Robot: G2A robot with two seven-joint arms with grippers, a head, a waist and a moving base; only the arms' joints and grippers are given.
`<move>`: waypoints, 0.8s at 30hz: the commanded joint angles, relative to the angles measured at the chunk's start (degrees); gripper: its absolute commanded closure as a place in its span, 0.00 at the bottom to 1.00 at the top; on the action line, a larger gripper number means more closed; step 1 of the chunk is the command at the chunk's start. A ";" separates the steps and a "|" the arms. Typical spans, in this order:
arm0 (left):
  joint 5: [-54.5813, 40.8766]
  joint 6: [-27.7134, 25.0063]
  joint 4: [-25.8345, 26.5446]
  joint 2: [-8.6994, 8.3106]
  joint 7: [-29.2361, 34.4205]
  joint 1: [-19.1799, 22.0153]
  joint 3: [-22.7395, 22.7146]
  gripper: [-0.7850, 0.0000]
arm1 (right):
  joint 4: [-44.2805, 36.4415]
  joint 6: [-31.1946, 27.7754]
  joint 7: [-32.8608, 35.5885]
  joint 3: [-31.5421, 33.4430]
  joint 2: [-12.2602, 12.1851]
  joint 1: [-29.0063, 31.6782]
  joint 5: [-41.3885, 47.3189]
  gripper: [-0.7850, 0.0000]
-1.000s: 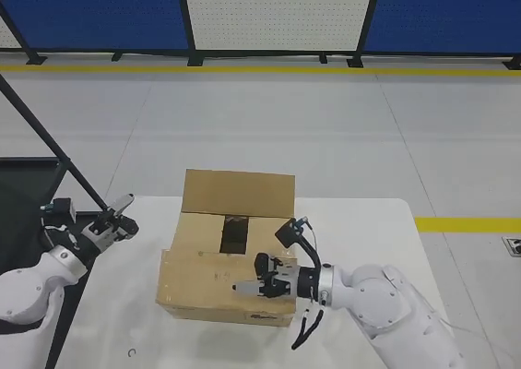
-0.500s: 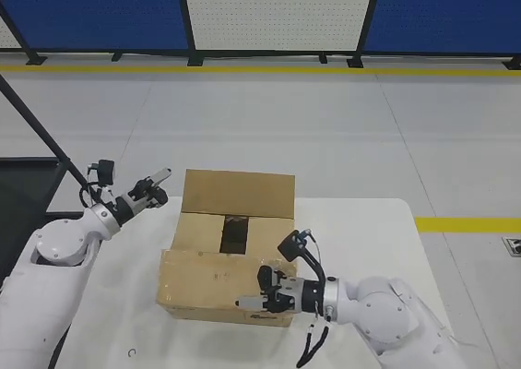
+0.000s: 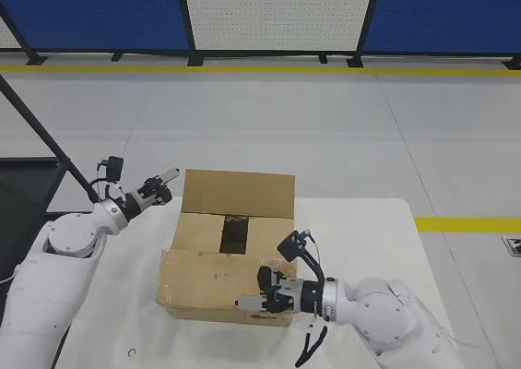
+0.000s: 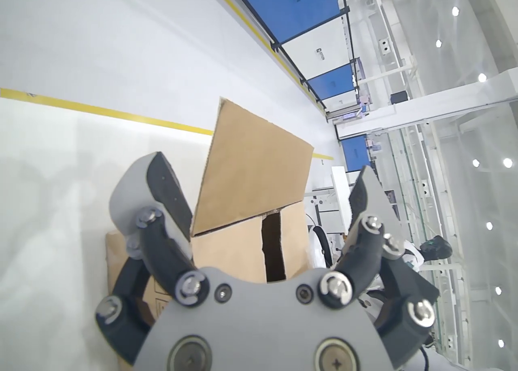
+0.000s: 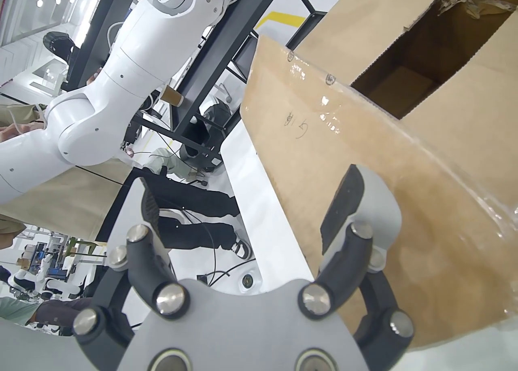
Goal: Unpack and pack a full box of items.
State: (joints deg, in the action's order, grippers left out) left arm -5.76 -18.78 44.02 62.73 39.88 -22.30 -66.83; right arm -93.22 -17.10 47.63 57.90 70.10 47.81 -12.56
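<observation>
A brown cardboard box [image 3: 214,277] stands in the middle of the white table [image 3: 361,231]. Its far flap [image 3: 239,192] is raised, and a dark slot [image 3: 235,233] gapes between the top flaps. My left gripper [image 3: 166,175] hovers open just left of the far left corner of that raised flap [image 4: 255,178], apart from it. My right gripper [image 3: 244,301] is open at the box's near edge. In the right wrist view one of the right gripper's [image 5: 247,202] fingers [image 5: 348,202] lies over the taped near flap [image 5: 344,138]. What shows inside the box is bare cardboard.
A black metal frame [image 3: 20,101] slants up at the table's left side, close behind my left arm. A small ring [image 3: 132,352] lies near the table's front left. The table's right part beyond the box is bare white surface.
My left arm has swung from the table's left side up and over to the raised flap's far left corner. My right gripper has slid a little toward the box's near edge.
</observation>
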 commanded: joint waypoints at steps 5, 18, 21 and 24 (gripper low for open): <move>2.54 0.42 -0.59 0.99 -3.03 0.98 2.41 0.00 | 0.08 0.66 0.18 -0.21 0.06 -0.66 -0.04 0.00; 5.42 -5.89 -11.80 5.20 -6.85 6.82 9.23 0.00 | -2.22 2.81 -0.55 0.89 -0.34 1.20 -1.28 0.00; 4.39 -8.12 -14.24 5.64 -5.12 7.98 9.30 0.00 | -2.33 3.01 -0.56 1.00 -0.37 1.23 -1.25 0.00; 2.91 -11.18 -16.02 5.84 -2.87 8.53 8.97 0.00 | -2.14 2.93 -0.65 0.89 -0.33 0.99 -1.05 0.00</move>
State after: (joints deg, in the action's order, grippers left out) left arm -2.07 -28.69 28.65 68.53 35.96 -13.90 -57.65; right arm -95.47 -14.10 47.04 58.85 69.75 48.92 -13.68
